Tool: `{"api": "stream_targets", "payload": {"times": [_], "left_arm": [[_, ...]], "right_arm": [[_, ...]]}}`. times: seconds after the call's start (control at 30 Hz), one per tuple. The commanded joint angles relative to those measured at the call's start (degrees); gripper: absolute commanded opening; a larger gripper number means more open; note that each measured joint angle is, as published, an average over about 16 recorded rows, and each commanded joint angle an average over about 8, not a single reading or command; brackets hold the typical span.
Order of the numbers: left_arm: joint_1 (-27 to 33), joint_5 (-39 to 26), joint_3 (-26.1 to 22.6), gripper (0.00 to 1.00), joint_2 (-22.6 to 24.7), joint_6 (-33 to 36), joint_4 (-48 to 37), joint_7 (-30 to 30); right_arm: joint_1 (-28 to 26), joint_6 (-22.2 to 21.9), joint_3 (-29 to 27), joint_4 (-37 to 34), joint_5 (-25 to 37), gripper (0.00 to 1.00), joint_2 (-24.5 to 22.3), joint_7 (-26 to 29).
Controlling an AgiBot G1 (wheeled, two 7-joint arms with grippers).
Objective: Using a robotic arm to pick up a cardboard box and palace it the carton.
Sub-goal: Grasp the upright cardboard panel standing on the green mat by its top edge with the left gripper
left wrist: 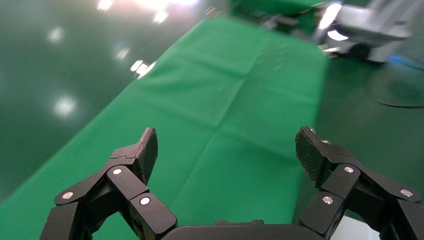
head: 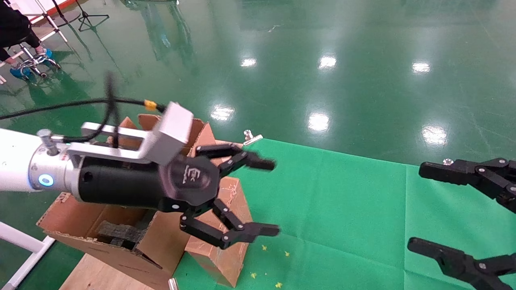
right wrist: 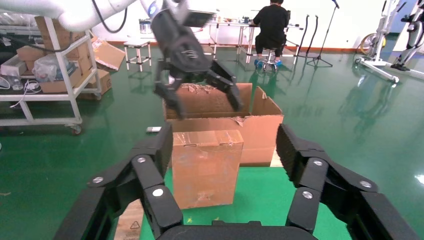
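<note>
Closest to the head camera, the left gripper (head: 264, 197) at the end of the robotic arm (head: 16, 165) hangs with its fingers spread wide and nothing between them, above the left edge of the green cloth (head: 342, 209) and right in front of the two boxes. Behind it stands the cardboard box (head: 231, 225), upright on end at the cloth's left edge, one taped and scuffed face turned toward the right gripper (head: 415, 207), which waits at the far right of the cloth, also wide open and empty. Just behind the cardboard box, seemingly touching or nearly so, sits the carton (head: 80, 219), flaps up and ragged, with a dark foam block (head: 121, 233) showing inside. The right wrist view gives the clearest look: the cardboard box (right wrist: 206, 167) is a flat slab standing tall, with glossy tape across its top edge and worn faces. It looks light and fairly stiff, probably hollow enough to dent under a hard squeeze, and the tape may be slick, so the bare brown board is likely the better surface. Standing on a narrow end, it could tip at a nudge. Pinching across the thin dimension near the upper part, with fingers on the two broad faces, seems the safest hold for lifting it over the flaps.
</note>
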State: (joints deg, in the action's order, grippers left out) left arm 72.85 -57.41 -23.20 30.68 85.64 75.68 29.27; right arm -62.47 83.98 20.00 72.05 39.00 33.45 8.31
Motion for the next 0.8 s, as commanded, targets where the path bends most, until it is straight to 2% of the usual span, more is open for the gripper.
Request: {"api": "stream_targets", "payload": {"times": [0.03, 0.2, 0.53, 0.63, 0.8], "left_arm": [[2.5, -3.5, -1.7, 1.00, -0.7, -0.3, 0.4, 5.4], [7.3, -8.2, -4.2, 1.00, -0.6, 1.3, 1.3, 11.4], [8.9, -10.5, -5.4, 1.00, -0.6, 2.2, 0.3, 13.6], [10.8, -13.6, -7.1, 1.00, -0.6, 2.8, -0.1, 18.0], [16.2, -21.1, -11.6, 1.00, 0.8, 4.0, 0.3, 30.6]], "right_arm": [[0.0, 0.0, 0.0, 0.0, 0.0, 0.00, 0.0, 0.0], [0.0, 0.0, 0.0, 0.0, 0.0, 0.00, 0.0, 0.0], [0.0, 0.0, 0.0, 0.0, 0.0, 0.00, 0.0, 0.0], [0.0, 0.0, 0.0, 0.0, 0.0, 0.00, 0.0, 0.0], [0.0, 0.0, 0.0, 0.0, 0.0, 0.00, 0.0, 0.0]]}}
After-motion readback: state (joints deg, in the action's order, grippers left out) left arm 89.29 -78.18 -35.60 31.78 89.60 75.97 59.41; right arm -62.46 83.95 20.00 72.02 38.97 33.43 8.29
